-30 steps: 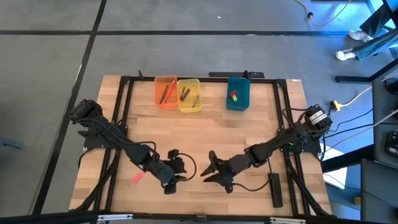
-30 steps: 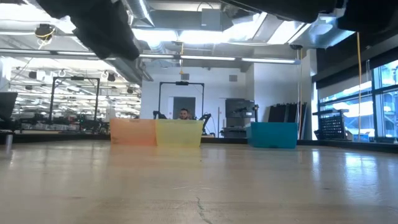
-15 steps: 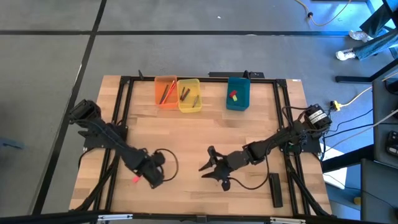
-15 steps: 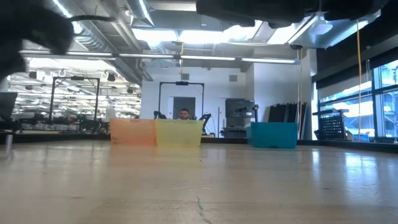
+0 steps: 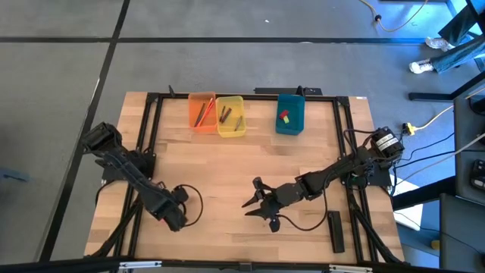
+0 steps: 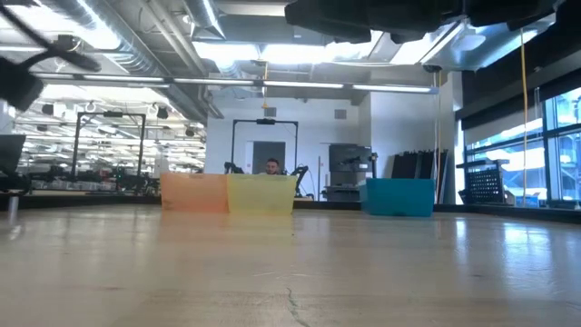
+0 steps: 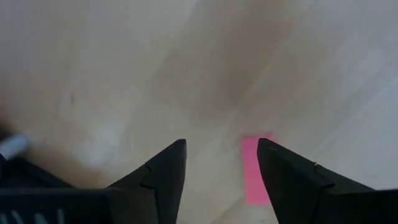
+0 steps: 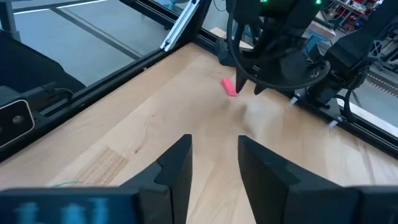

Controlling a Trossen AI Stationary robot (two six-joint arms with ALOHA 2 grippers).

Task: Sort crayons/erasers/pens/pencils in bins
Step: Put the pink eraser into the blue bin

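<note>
Left tool (image 7: 221, 163) low over table (image 5: 303, 163) near front-left, fingers apart, pink eraser (image 7: 255, 171) lying just beside one fingertip, apparently not gripped. Right tool (image 5: 258, 203) hovers front-centre, fingers parted, empty. Orange, yellow, teal bins (image 5: 290, 114) along far edge; erasers inside teal one.

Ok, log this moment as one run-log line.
left gripper: open, above pink eraser, not gripping | right gripper: open, waiting mid-table | teal bin: holds erasers
</note>
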